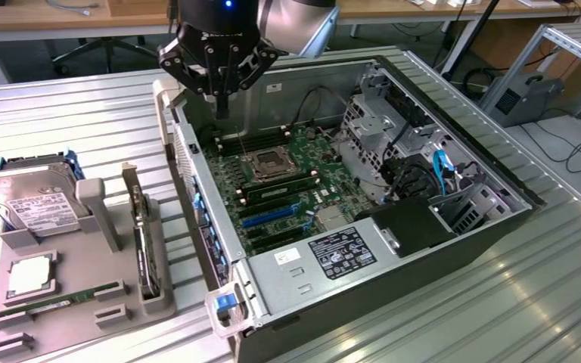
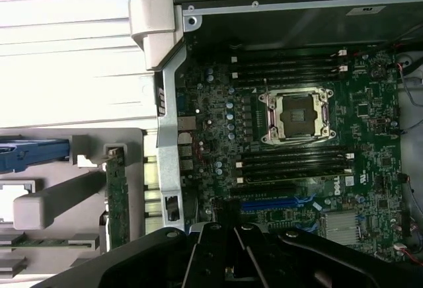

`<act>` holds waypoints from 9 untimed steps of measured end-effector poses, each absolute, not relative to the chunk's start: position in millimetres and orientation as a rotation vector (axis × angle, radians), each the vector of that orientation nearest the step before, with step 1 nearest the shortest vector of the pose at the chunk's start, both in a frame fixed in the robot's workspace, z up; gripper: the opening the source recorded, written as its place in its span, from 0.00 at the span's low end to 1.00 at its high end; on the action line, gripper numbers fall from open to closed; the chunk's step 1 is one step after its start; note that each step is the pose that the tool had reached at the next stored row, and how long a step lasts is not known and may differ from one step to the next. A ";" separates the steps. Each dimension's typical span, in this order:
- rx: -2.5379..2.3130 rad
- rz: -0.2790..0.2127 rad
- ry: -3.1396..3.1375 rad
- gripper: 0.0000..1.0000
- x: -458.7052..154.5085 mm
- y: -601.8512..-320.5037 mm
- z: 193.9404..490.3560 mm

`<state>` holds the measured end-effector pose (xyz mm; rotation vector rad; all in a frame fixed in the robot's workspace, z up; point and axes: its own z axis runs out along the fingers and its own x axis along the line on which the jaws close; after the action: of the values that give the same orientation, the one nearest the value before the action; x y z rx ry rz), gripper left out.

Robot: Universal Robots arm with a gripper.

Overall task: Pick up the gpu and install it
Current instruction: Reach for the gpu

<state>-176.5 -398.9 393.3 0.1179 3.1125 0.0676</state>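
Observation:
The gpu [image 1: 141, 243] stands on its edge in a slot of the grey holder [image 1: 79, 318] at the exterior view's left, beside the open computer case [image 1: 301, 276]. In the wrist view the gpu [image 2: 117, 199] shows as a thin green-edged card just outside the case wall. My gripper [image 1: 222, 112] hangs above the far end of the case, over the motherboard [image 1: 306, 189], well away from the gpu. Its fingers are shut together with nothing between them. In the wrist view the gripper [image 2: 225, 235] points down near the blue slot [image 2: 277, 203].
The grey holder also carries a silver hard drive [image 1: 33, 200] in a blue-tabbed caddy, a CPU chip [image 1: 30, 276] and a green RAM stick [image 1: 54, 301]. Inside the case are an empty CPU socket [image 1: 270, 162], drive cages [image 1: 381, 144] and a black shroud [image 1: 411, 227]. All sit on a ribbed metal table [image 1: 79, 113].

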 end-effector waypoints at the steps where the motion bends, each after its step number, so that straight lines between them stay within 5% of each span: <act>1: 0.118 0.068 3.113 0.11 -176.6 -398.9 393.3; 9: 0.118 0.068 3.112 0.11 -179.1 -398.9 393.3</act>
<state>-179.1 -398.9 393.3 0.1179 3.1125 0.0676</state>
